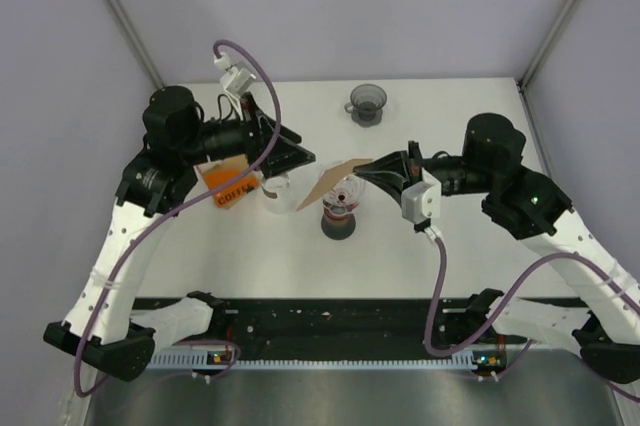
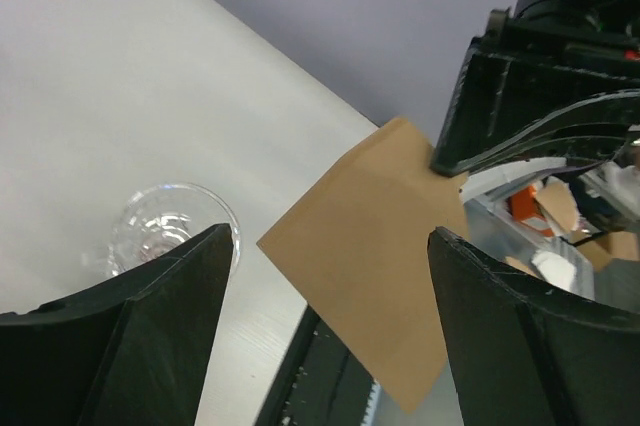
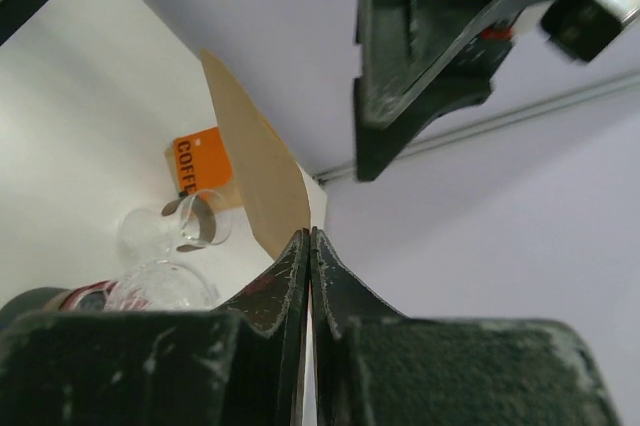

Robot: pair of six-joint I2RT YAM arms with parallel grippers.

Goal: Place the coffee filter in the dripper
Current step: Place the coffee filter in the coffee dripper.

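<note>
A brown paper coffee filter (image 1: 330, 183) hangs in the air over the clear glass dripper (image 1: 345, 193), which sits on a dark base (image 1: 340, 225) at the table's middle. My right gripper (image 1: 363, 168) is shut on the filter's right corner; in the right wrist view the jaws (image 3: 310, 236) pinch the filter's (image 3: 250, 161) edge. My left gripper (image 1: 300, 160) is open just left of the filter. In the left wrist view the filter (image 2: 380, 246) shows between its wide-apart fingers (image 2: 332, 236), not gripped by them.
An orange coffee filter packet (image 1: 228, 186) lies under the left arm. A small clear glass piece (image 1: 278, 193) stands between packet and dripper. A smoky grey cup with a handle (image 1: 367, 103) stands at the back. Grey walls close in on three sides.
</note>
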